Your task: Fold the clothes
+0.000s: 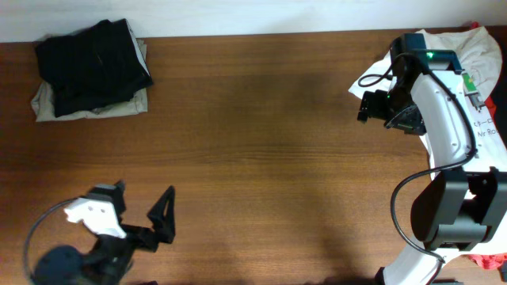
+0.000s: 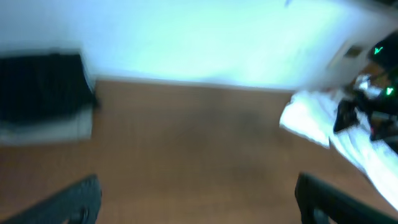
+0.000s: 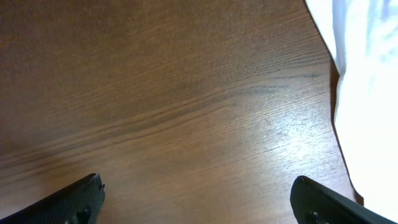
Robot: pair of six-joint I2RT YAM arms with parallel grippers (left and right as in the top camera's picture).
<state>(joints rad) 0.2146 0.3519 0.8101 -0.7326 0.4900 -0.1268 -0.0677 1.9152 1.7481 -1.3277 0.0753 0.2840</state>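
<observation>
The black shorts lie folded on top of the folded beige-khaki shorts at the far left corner of the table; both show blurred in the left wrist view. The white printed T-shirt lies crumpled at the far right, partly under my right arm, and shows in the right wrist view and the left wrist view. My left gripper is open and empty near the front left edge. My right gripper is open and empty above bare wood, just left of the T-shirt.
The brown wooden table spans the view. A red cloth peeks out at the front right corner by the right arm's base. A white wall runs behind the table.
</observation>
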